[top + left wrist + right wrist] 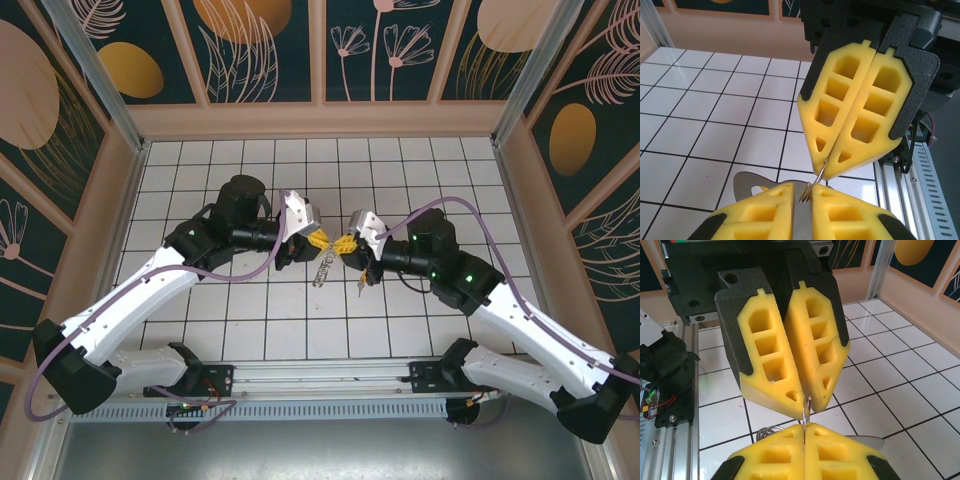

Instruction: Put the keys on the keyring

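Up over the middle of the tiled surface [400, 170], the two claws meet tip to tip. The left claw [318, 239] is not quite closed on the thin keyring [819, 174] wire, and the right claw [345, 243] is clamped tight on the same loop from the opposite side. The silvery keys [322, 268] dangle just under the tips; they are well clear of the tiles.

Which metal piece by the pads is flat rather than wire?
The silvery key behind the left gripper: a flat plate with a hole. The keyring is thin wire.
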